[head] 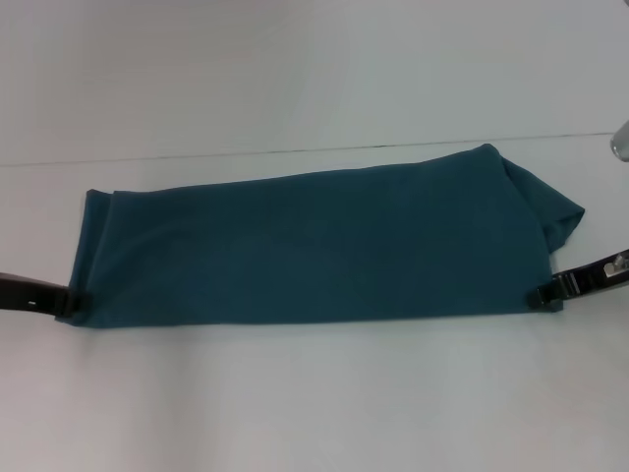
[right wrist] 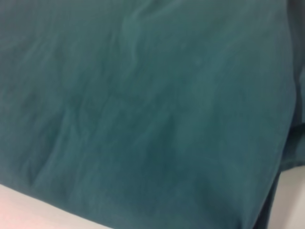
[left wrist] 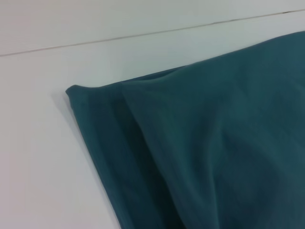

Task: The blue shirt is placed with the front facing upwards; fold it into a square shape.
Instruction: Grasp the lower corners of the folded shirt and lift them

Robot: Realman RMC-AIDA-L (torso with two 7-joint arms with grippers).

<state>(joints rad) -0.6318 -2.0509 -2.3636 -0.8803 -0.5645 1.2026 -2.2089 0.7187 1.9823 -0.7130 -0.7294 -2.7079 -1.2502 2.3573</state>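
**Shirt folded into a long band, grippers at both near corners**

The blue shirt [head: 314, 246] lies on the white table [head: 314, 403] as a long strip, plain side up, with a loose flap at its right end. The left gripper [head: 69, 300] and right gripper [head: 545, 295] each touch a near corner; whether they pinch the cloth, I cannot tell.

We see the blue shirt [head: 314, 246] lying flat on the table [head: 314, 403] as a long folded band running from our left to our right, across the middle of the work surface. A loose flap sticks out at its far right end. Our left gripper [head: 67, 301] sits at the shirt's near left corner, and our right gripper [head: 543, 295] at its near right corner, both low on the table.
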